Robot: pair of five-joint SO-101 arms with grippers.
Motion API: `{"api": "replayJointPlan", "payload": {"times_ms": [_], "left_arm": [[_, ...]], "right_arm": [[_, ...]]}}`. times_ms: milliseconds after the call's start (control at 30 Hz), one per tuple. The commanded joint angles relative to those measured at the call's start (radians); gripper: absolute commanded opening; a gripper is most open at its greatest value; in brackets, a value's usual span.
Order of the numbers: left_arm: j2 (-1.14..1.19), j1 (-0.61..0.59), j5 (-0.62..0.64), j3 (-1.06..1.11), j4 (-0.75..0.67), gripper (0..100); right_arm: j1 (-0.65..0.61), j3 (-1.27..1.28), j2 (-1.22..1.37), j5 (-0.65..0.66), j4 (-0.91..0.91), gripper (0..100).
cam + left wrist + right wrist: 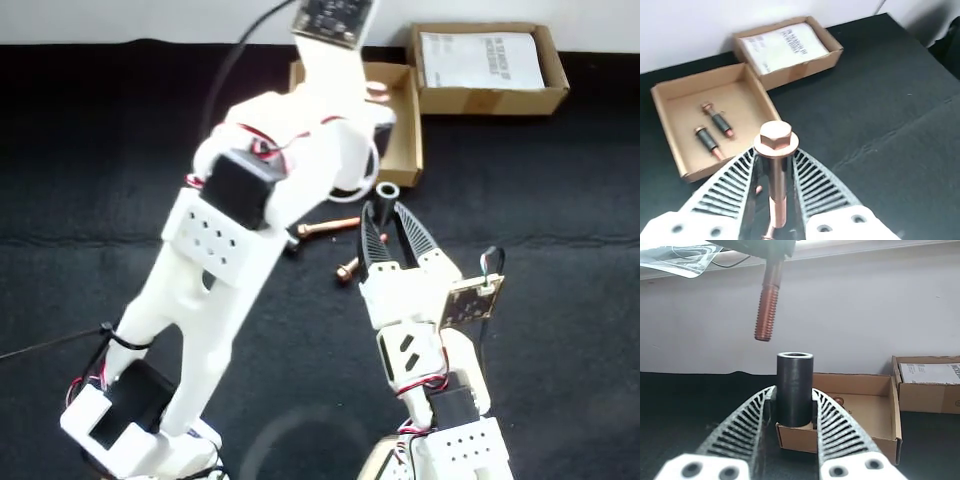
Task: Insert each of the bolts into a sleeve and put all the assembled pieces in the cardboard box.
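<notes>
At left, my left gripper [775, 154] is clamped on one bolt [776, 165], head up and thread down, so it can drop straight into a bore. Mid-table, a loose bolt [326, 227] and a second loose bolt [349, 268] lie flat. Right of them, my right gripper [794, 392] grips one sleeve [795, 371] upright, with its open end under the thread, apart and not quite in line. At the back, the cardboard box [747, 117] holds assembled piece one [719, 122] and assembled piece two [707, 143]. A second box [800, 65] holds papers. Count: five bolts, four sleeves, two boxes.
</notes>
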Motion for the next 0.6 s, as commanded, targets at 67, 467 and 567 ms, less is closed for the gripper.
{"api": "replayJointPlan", "payload": {"times_ms": [67, 467, 567], "left_arm": [[-0.127, 0.054, 0.044, 0.102, -0.107, 1], [-0.469, 0.059, -0.069, 0.748, -0.578, 1], [-0.466, 0.059, -0.069, 0.734, -0.58, 1]], "right_arm": [[-0.007, 0.133, -0.008, 0.002, 0.002, 0.7], [-0.005, 0.133, -0.008, 0.002, 0.002, 0.7], [-0.005, 0.133, -0.008, 0.002, 0.002, 0.7]]}}
